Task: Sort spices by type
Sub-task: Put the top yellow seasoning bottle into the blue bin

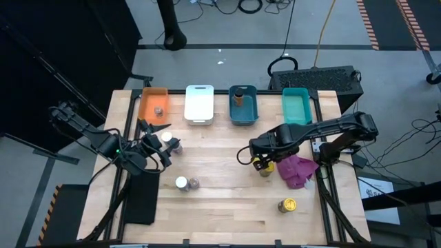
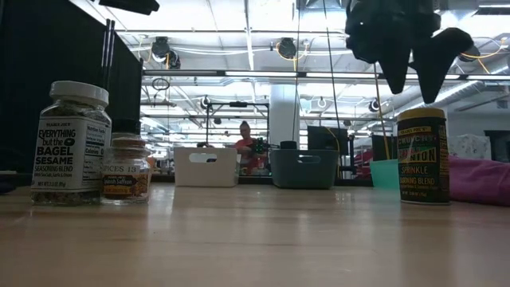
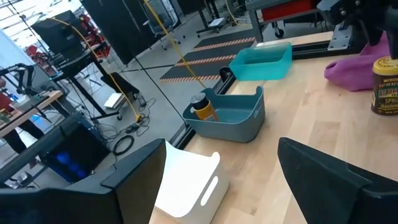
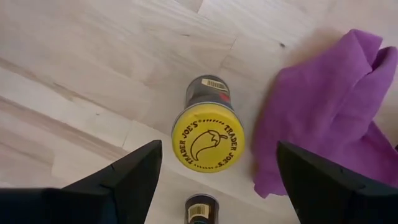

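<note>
Yellow-lidded spice jar [image 4: 208,140] stands upright on the wooden table [image 1: 227,200], right of centre in the high view, just beside the magenta cloth [image 1: 298,170]. Right gripper [image 1: 260,160] hangs directly over it, fingers spread, holding nothing, lid centred between them in the right wrist view. To do this pick well: drop straight down, keep the lid centred, close on the jar body below the lid, and keep the cloth-side finger off the fabric so it doesn't snag. Second small jar [image 4: 201,208] sits close by, don't bump it. Left gripper [image 1: 153,146] waits at left centre, fingers released, empty, near two jars [image 1: 171,142]. More spices: pair [image 1: 186,183] at lower centre, another yellow-lid jar [image 1: 287,204] at lower right. Along the top, orange bin [image 1: 153,105] holds one jar, blue bin [image 1: 243,105] holds one, white bin [image 1: 199,103] and teal bin [image 1: 296,105] look empty. Most sorting left, I judge.
</note>
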`<action>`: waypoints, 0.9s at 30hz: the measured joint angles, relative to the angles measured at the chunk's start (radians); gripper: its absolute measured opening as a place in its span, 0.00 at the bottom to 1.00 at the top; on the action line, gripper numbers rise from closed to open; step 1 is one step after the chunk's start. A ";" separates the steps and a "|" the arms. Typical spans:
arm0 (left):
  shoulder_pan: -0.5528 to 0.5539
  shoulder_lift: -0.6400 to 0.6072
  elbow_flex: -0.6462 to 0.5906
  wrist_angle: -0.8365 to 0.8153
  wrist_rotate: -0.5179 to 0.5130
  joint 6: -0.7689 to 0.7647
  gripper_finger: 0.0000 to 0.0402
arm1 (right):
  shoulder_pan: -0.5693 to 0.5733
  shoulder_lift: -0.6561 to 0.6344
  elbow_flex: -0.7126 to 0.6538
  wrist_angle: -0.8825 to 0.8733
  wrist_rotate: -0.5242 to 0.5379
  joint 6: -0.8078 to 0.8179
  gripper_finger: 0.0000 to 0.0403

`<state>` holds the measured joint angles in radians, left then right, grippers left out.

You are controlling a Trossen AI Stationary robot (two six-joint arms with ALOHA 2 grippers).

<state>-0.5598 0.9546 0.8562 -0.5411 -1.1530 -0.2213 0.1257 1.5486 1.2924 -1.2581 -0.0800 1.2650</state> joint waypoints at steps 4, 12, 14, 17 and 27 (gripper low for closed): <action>0.001 0.000 0.000 0.000 0.000 0.015 0.78 | 0.013 0.000 -0.046 0.045 -0.009 0.025 0.74; 0.001 0.000 0.000 0.000 0.000 0.018 0.78 | 0.021 0.000 -0.116 0.151 -0.024 0.044 0.74; 0.001 0.000 0.000 0.000 0.000 0.018 0.78 | 0.021 0.001 -0.141 0.170 -0.024 0.044 0.74; 0.001 0.000 0.000 0.001 0.000 0.018 0.78 | 0.021 0.001 -0.178 0.207 -0.026 0.055 0.74; 0.002 0.000 0.000 0.001 0.000 0.012 0.78 | 0.020 0.001 -0.194 0.245 -0.046 0.037 0.65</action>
<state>-0.5583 0.9550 0.8562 -0.5403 -1.1534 -0.2092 0.1461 1.5494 1.0985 -1.0133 -0.1261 1.3018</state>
